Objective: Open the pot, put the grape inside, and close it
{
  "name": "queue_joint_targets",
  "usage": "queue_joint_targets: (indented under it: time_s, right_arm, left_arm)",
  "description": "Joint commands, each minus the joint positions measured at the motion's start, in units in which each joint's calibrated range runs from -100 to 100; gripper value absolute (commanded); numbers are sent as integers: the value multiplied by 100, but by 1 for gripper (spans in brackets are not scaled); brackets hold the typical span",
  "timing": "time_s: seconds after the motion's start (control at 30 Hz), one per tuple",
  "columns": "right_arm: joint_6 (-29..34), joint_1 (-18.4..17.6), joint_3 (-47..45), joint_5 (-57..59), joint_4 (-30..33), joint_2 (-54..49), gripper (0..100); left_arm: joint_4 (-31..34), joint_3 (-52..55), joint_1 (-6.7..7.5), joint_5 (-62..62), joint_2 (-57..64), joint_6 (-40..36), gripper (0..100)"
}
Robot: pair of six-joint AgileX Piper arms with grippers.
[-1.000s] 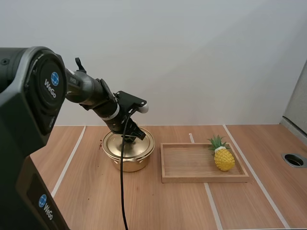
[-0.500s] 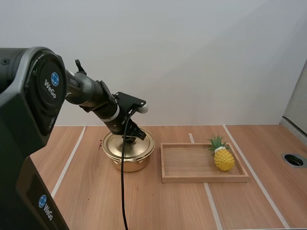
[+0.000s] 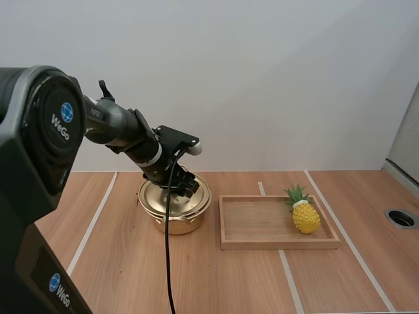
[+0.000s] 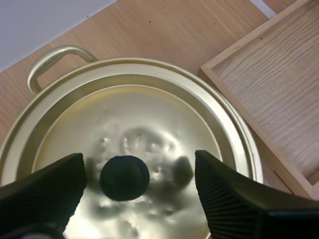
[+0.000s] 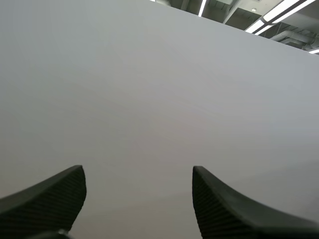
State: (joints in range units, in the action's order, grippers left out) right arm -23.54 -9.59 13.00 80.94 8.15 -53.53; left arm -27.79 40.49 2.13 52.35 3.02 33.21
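**Lid on, arm to withdraw**

Left pincer [image 4: 137,164] spread wide astride the knob [image 4: 124,178], with the lid [image 4: 149,109] seated on the pot [image 3: 173,222], centre-left. Right pincer [image 5: 137,174] apart, empty. Right of centre, the fruit is a pineapple [image 3: 306,216], on the tray [image 3: 262,243]. Only drawing the arm away remains.

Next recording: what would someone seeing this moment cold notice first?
The gold pot sits left of the wooden tray with its lid on. The left gripper hangs open just over it, fingers on either side of the black knob. A yellow pineapple stands at the tray's right end.
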Motion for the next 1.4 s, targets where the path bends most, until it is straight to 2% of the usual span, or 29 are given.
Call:
queue_joint_targets:
  time_s: [0.0,0.2,0.37,0.77,0.87,1.03,1.07,1.13,1.17,1.2,1.27,1.37]
  right_arm:
    - [9,21,21,14,56,-73,100]
    - [9,21,21,94,56,-73,100]
    - [9,21,21,144,56,-73,100]
    - [34,21,21,124,56,0,100]
    - [262,21,21,124,64,11,100]
    - [461,21,21,124,173,61,100]
    - [501,21,21,124,216,75,93]
    - [637,21,21,124,279,108,64]
    - [746,21,21,124,300,124,47]
    - [839,21,21,124,315,135,30]
    - [987,21,21,124,315,148,0]
    - [1158,21,21,158,315,148,0]
  left_arm:
    - [-114,-29,15,-46,89,-31,100]
    - [-180,-301,15,-1635,348,-716,100]
    - [-457,-735,15,-2671,755,-827,100]
    - [-500,-1993,7,-3594,1839,-929,100]
    - [-500,-2142,-55,-4193,2242,-1039,100]
    - [-500,-2246,-303,-4351,2893,-1078,100]
    - [-500,-2246,-357,-4373,3022,-1078,97]
    - [-500,-2246,-453,-4390,3240,-1162,72]
    - [-500,-2246,-502,-4390,3352,-1264,56]
    - [-500,-2246,-554,-4390,3482,-1410,34]
    - [-500,-2246,-625,-4351,3650,-1603,0]
    - [-500,-2246,-675,-4210,3936,-1593,0]
